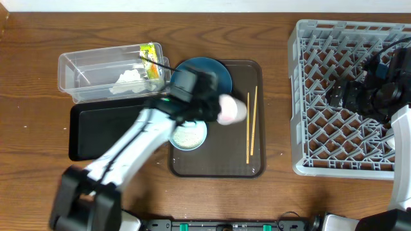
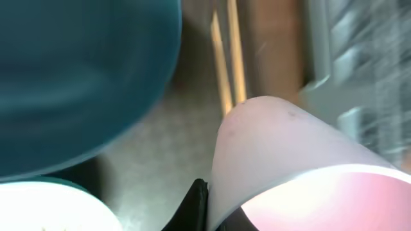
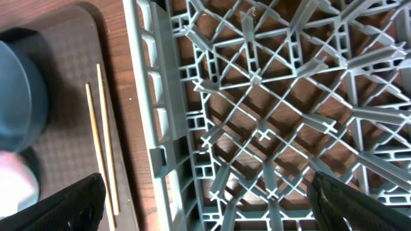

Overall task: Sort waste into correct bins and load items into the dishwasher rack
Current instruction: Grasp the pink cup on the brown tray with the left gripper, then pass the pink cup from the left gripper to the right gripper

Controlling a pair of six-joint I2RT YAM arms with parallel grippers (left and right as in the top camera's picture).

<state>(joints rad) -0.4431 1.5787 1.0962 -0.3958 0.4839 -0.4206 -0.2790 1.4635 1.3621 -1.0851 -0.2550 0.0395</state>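
My left gripper (image 1: 217,109) is shut on a white cup (image 1: 232,110) and holds it on its side above the brown tray. In the left wrist view the cup (image 2: 289,154) fills the lower right, with a black finger (image 2: 200,204) against its wall. The dark-blue plate (image 1: 207,72) lies behind it and the light-blue bowl (image 1: 188,136), holding rice, in front. The chopsticks (image 1: 252,125) lie along the tray's right side. My right gripper (image 1: 337,95) hangs open and empty over the grey rack (image 1: 302,96), its fingers spread (image 3: 215,205). I see a second white cup at the rack's right side, partly hidden by my right arm.
The brown serving tray (image 1: 215,168) sits mid-table. The clear tub (image 1: 83,74) at the back left holds white tissue (image 1: 128,79) and the yellow-green wrapper (image 1: 150,59). The black tray (image 1: 103,131) lies in front of the tub, partly under my left arm.
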